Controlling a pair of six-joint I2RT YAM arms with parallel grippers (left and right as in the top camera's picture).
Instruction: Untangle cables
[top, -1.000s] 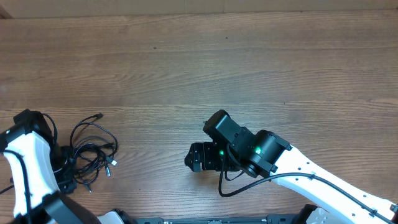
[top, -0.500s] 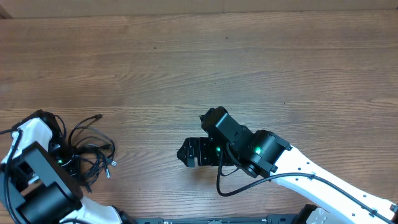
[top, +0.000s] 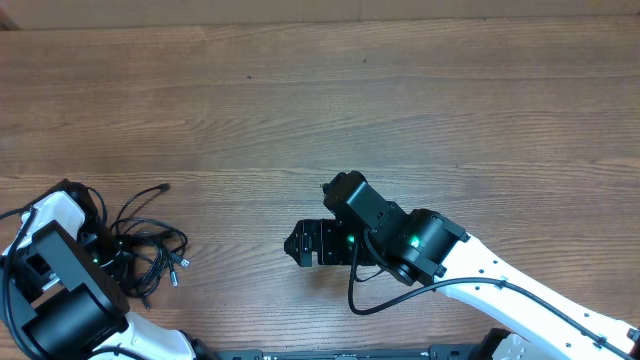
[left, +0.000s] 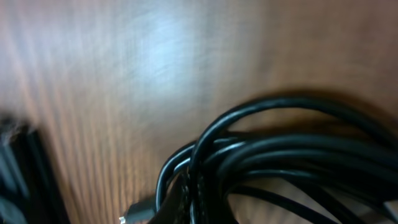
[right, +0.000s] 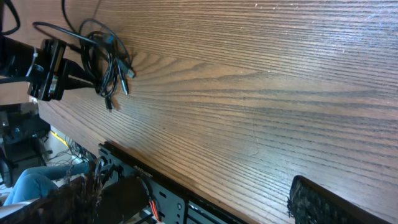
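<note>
Cables (top: 150, 243): thin black cords, some silver-tipped, in one loose tangle at the near-left of the wood-grain tabletop (top: 400, 100); judged light, limp and snag-prone, best taken at a free plug end or outer loop. Left claw (top: 108, 255): closed tight at the tangle's left edge, apparently pinching a strand. Right claw (top: 303, 245): spread wide, empty, over bare wood well apart from the tangle, with ample room to spread cords.

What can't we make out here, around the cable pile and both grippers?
1. left gripper: overhead, its own arm covers the fingertips, and the left wrist view is blurred. I cannot tell whether a cord is pinched.
2. cables: how the cords cross is too small to see overhead. In the left wrist view they are blurred and cut by the frame edges.
3. right gripper: in the right wrist view the bottom edge cuts off the fingers.
</note>
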